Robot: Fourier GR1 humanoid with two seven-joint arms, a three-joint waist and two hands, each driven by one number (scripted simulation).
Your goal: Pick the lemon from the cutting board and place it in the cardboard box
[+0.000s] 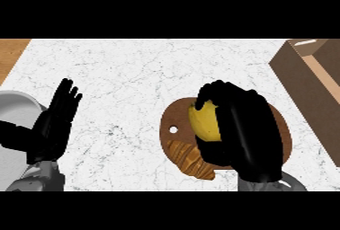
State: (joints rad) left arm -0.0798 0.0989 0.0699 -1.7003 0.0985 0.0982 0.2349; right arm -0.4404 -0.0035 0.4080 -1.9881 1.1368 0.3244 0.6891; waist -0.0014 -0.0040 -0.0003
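Over board, lemon [204, 120] in right hand [242, 130].

One lemon [204, 120], one croissant [190, 158], one cutting board [174, 117], one cardboard box [317, 74].

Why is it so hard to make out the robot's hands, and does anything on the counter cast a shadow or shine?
Head view: the right hand, curled round the lemon, and the open left hand are flat black, so no finger detail shows; lighting is even, with no clear shadows or glare on the counter or cutting board.
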